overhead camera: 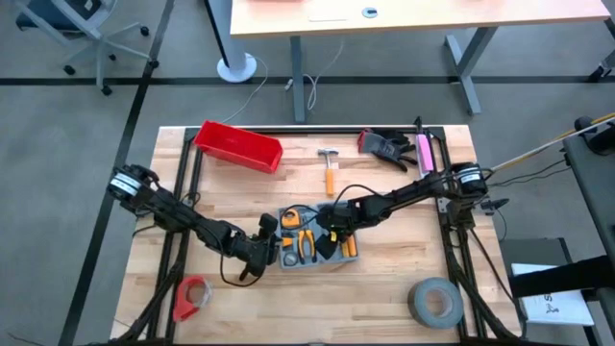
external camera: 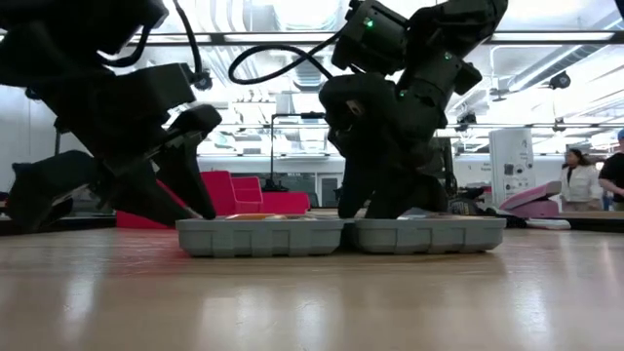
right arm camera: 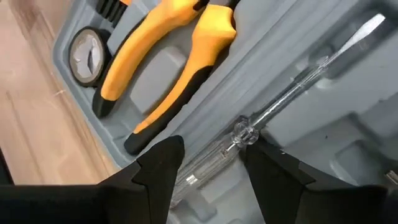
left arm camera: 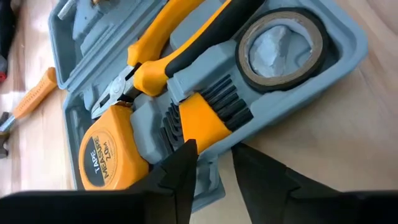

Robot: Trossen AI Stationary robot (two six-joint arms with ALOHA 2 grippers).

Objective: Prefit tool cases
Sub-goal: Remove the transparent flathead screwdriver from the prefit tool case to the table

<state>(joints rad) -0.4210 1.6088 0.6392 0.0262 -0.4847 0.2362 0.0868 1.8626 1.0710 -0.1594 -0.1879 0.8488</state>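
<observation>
The grey-blue tool case (overhead camera: 317, 246) lies open and flat at the table's middle. It holds an orange tape measure (left arm camera: 109, 155), orange-handled pliers (left arm camera: 165, 53), an orange knife (left arm camera: 205, 121) and a small tape roll (left arm camera: 283, 50). A clear-handled screwdriver (right arm camera: 292, 87) lies in a recess of the case's right half. My left gripper (overhead camera: 266, 248) is at the case's left edge, part open over its rim. My right gripper (right arm camera: 208, 168) stands open over the right half, slanting down, one finger on either side of the screwdriver's handle; I cannot tell whether it touches. My left gripper has the rim of the case's left edge (left arm camera: 214, 171) between its two fingers, one finger (left arm camera: 180, 165) over the inside by the tape measure, the other (left arm camera: 261, 174) outside over the table. It comes slanting down from the table's left. The case stays flat on the table.
A red bin (overhead camera: 238, 146), a hammer (overhead camera: 329, 168), black gloves (overhead camera: 387, 146) and a pink tool (overhead camera: 424, 152) lie along the far side. A grey tape roll (overhead camera: 434, 301) sits near right, a red object (overhead camera: 190, 298) near left. Bare wood lies in front of the case.
</observation>
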